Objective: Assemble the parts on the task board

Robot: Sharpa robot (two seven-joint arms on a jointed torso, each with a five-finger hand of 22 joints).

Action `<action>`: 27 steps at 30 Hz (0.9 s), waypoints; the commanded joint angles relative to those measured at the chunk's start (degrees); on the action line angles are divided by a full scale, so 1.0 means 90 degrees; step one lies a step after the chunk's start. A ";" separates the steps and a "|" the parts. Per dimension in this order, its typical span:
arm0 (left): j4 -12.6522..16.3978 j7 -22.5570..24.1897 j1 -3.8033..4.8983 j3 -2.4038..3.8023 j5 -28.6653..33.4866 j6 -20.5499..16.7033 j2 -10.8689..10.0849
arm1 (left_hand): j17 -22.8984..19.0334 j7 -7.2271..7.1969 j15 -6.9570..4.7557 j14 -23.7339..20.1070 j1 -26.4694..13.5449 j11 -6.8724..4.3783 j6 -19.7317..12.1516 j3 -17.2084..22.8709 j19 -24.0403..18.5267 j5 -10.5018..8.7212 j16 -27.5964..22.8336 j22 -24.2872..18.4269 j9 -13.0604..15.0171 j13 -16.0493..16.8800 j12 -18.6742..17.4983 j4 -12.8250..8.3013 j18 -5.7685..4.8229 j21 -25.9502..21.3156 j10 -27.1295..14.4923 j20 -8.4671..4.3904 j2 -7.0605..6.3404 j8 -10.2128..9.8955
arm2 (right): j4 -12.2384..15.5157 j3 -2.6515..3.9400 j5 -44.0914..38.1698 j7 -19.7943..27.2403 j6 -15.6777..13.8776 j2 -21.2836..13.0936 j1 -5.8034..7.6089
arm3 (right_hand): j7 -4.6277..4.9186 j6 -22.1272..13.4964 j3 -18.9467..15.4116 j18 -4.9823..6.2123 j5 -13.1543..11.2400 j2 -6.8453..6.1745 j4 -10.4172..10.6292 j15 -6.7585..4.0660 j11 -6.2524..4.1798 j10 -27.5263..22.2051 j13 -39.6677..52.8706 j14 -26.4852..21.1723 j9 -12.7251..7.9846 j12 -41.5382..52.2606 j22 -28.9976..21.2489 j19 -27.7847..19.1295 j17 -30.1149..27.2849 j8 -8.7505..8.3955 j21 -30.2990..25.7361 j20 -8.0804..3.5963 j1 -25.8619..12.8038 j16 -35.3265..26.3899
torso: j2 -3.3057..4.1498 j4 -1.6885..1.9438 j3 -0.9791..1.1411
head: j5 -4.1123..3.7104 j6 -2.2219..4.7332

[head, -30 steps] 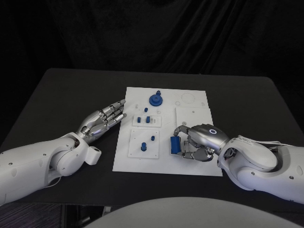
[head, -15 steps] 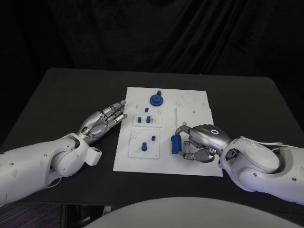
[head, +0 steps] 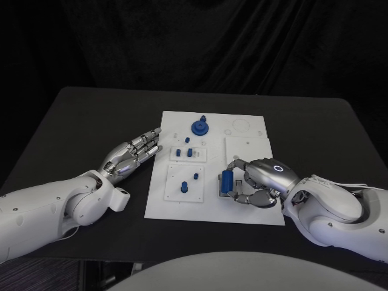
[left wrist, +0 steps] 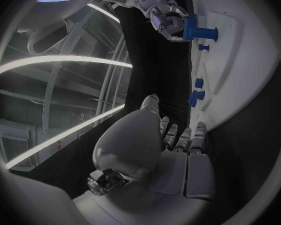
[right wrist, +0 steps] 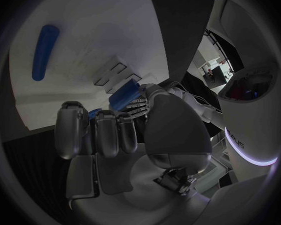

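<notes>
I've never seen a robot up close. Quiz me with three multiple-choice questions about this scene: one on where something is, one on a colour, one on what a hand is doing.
1. Where is the left hand?
A. above the table beside the board's edge
B. on the board's middle
C. raised high above the board

2. What colour is the board?
A. black
B. white
C. blue

3. What is the right hand doing?
A. lying flat and open
B. holding a blue part
C. pressing the gear

Answers: 1 A, its outstretched fingers hover next to the board's edge. 2 B, the plate is white on the black table. 3 B, its fingers are curled round the blue part.
</notes>
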 commanded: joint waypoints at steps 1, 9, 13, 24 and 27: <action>-0.0002 -0.0042 -0.0038 -0.0017 0.0024 0.0051 0.0001 | -0.0003 0.0010 0.0022 0.0008 -0.0047 0.0038 -0.0036 0.0008 -0.0016 -0.0020 -0.0005 0.0005 0.0003 0.0006 0.0041 0.0045 0.0105 0.0022 -0.0014 0.0049 0.0016 -0.0001 | 0.0035 0.0001 -0.0056 -0.0091 0.0028 -0.0009 -0.0018 | -0.0275 0.0272 0.0090 0.0012 0.0049 0.0007 0.0017 -0.0026 -0.0047 0.0664 0.1676 0.0465 0.0240 0.0017 0.1267 0.0173 0.0564 0.0066 0.0029 -0.0004 -0.0108 0.0017 | 0.0003 -0.0001 -0.0001 | 0.0006 0.0000; -0.0003 -0.0047 -0.0040 -0.0017 0.0025 0.0056 0.0000 | -0.0003 0.0010 0.0022 0.0008 -0.0047 0.0038 -0.0036 0.0008 -0.0016 -0.0020 -0.0005 0.0005 0.0003 0.0006 0.0041 0.0045 0.0105 0.0022 -0.0014 0.0049 0.0016 -0.0001 | 0.0059 0.0001 -0.0056 -0.0158 0.0371 -0.0012 -0.0024 | -0.0251 0.0102 0.0234 0.0022 0.0037 -0.0090 -0.0004 -0.0017 -0.0033 0.0664 0.1676 0.0454 -0.0107 0.0017 0.1252 0.0153 0.0510 -0.0363 -0.0018 0.0003 -0.0255 -0.0009 | 0.0004 0.0008 -0.0001 | 0.0010 0.0000; -0.0007 -0.0050 -0.0041 -0.0017 0.0025 0.0058 0.0003 | -0.0003 0.0010 0.0022 0.0008 -0.0047 0.0038 -0.0036 0.0008 -0.0016 -0.0020 -0.0005 0.0005 0.0003 0.0006 0.0041 0.0045 0.0105 0.0022 -0.0014 0.0049 0.0016 -0.0001 | 0.0073 0.0001 -0.0056 -0.0159 0.0461 -0.0013 -0.0030 | -0.0250 0.0071 0.0278 0.0024 -0.0018 -0.0104 -0.0005 -0.0017 -0.0033 0.0664 0.1676 0.0451 -0.0238 0.0017 0.1249 0.0150 0.0497 -0.0508 -0.0028 0.0006 -0.0297 -0.0015 | 0.0004 0.0008 0.0001 | 0.0014 0.0000; -0.0022 -0.0058 -0.0043 -0.0017 0.0042 0.0069 0.0013 | -0.0003 0.0005 0.0024 0.0009 -0.0064 0.0044 -0.0038 0.0002 -0.0013 -0.0037 -0.0005 0.0014 0.0002 0.0005 0.0041 0.0067 0.0104 0.0024 -0.0015 0.0047 0.0018 -0.0002 | 0.0045 0.0001 -0.0056 -0.0197 0.0602 0.0011 -0.0036 | -0.0248 -0.0059 0.0436 0.0046 -0.0036 -0.0177 -0.0039 -0.0029 -0.0047 0.0337 0.1320 0.0437 -0.0731 -0.0234 0.1219 0.0108 0.0423 -0.1031 -0.0132 -0.0004 -0.0319 -0.0054 | 0.0011 0.0000 -0.0005 | 0.0022 0.0000; -0.0023 -0.0059 -0.0043 -0.0017 0.0045 0.0069 0.0015 | -0.0003 0.0005 0.0024 0.0009 -0.0064 0.0044 -0.0038 0.0002 -0.0013 -0.0037 -0.0005 0.0014 0.0002 0.0005 0.0041 0.0067 0.0104 0.0024 -0.0015 0.0047 0.0018 -0.0002 | 0.0034 0.0001 -0.0056 -0.0235 0.0637 0.0021 -0.0037 | -0.0241 -0.0168 0.0456 0.0053 -0.0118 -0.0200 -0.0056 -0.0026 -0.0041 0.0236 0.1195 0.0432 -0.0879 -0.0323 0.1208 0.0094 0.0400 -0.1240 -0.0169 -0.0003 -0.0300 -0.0065 | 0.0010 0.0001 -0.0004 | 0.0027 0.0000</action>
